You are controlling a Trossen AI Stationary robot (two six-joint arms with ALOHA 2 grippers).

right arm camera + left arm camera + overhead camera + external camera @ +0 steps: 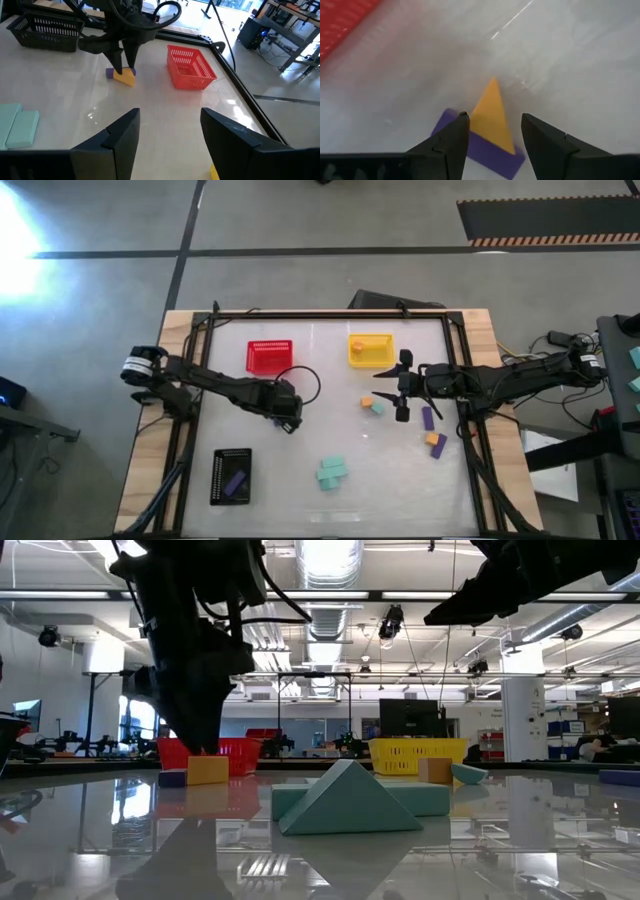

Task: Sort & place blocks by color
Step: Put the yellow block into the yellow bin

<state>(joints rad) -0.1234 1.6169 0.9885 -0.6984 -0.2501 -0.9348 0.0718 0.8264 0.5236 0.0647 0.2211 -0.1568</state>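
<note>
An orange wedge block (492, 112) lies against a purple block (485, 150) on the white table, near the red basket (270, 356). My left gripper (492, 127) points down over them, open, with one finger on either side of the wedge and a gap to it on both sides. The right wrist view shows the same pair, orange (126, 76) and purple (110, 73), under that gripper. My right gripper (403, 387) hangs open above the table near the yellow basket (370, 348), with nothing between its fingers. Teal blocks (333, 472) lie toward the near edge.
A black basket (231, 476) at the near left holds a purple block (235, 483). Small orange and teal blocks (372, 404), a purple block (428, 417) and an orange and purple pair (436, 442) lie by the right arm. A dark frame borders the table.
</note>
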